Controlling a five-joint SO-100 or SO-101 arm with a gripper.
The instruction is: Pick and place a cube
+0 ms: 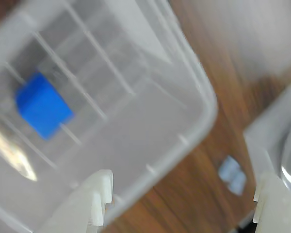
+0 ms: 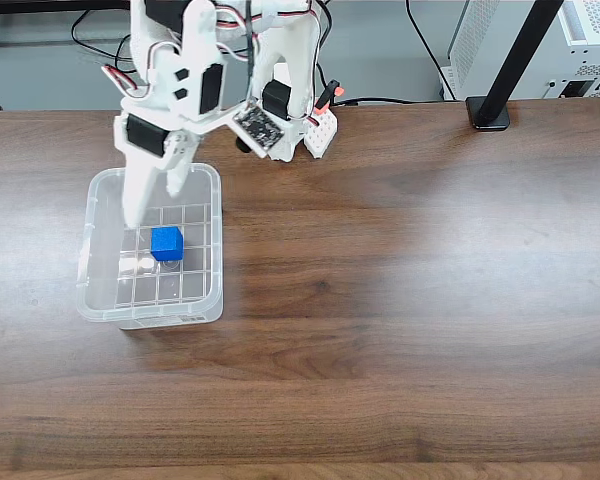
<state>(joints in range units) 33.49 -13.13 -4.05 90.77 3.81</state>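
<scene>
1 cube [image 2: 166, 243] in clear bin [image 2: 208, 305] | gripper [image 1: 182, 204] wide, empty, over bin rim | wood table [image 2: 410, 300]

I see a plain bright blue cube [image 2: 166, 243] in the clear bin [image 2: 213, 250], whose floor shows a white grid pattern. Table [image 2: 400, 300]: dark brown woodgrain. At 12 o'clock, arm [image 2: 195, 70] white.

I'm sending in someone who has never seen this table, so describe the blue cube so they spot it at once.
On the dark brown wooden table, look to the left side in the fixed view for the clear plastic bin with a grid-patterned floor. The small solid bright blue cube sits inside on that floor, below the white two-finger gripper. It is the only vividly coloured thing in the bin.
</scene>
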